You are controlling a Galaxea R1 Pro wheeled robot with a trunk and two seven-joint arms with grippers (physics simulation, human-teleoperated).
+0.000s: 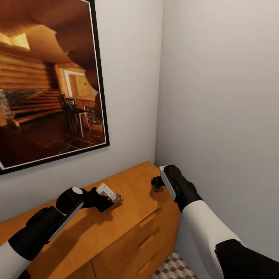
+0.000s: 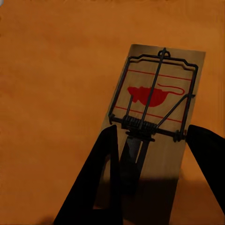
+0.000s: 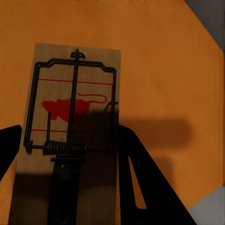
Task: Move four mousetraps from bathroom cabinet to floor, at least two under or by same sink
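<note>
Two flat tan wooden mousetraps with black wire springs were straddled, one by the left pincer [image 1: 110, 198] and one by the right pincer [image 1: 156, 185], over the orange-brown wooden cabinet's surface [image 1: 131, 186]. Whether either was clenched could not be told. No trap had yet been set on the cube-patterned tile floor [image 1: 174, 269].

The cabinet [image 1: 128, 217] is showing smooth, satiny orange-brown wood, each mousetrap [image 2: 157, 122] is showing a matt pale wooden board under thin dark wire, and the grippers' fingers [image 2: 101, 183] are looking matt black.
</note>
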